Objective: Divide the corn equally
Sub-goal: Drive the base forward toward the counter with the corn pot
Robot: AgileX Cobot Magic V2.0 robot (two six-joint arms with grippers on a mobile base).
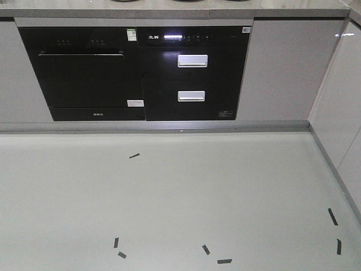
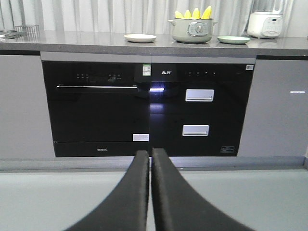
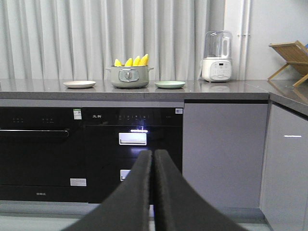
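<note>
I see corn (image 3: 136,61) in the pot (image 3: 127,78) upper centre, bases hidden; left gripper (image 2: 150,153) and right gripper (image 3: 154,153) pinched together.

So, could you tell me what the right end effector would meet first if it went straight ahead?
The right end effector would probably reach the black drawer-front appliance, near its upper handle; depth is unclear.

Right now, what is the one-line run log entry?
yellow corn cobs: standing in grey-green pot | cream plate, green plate: no corn | left gripper: shut, empty | right gripper: shut, empty
</note>
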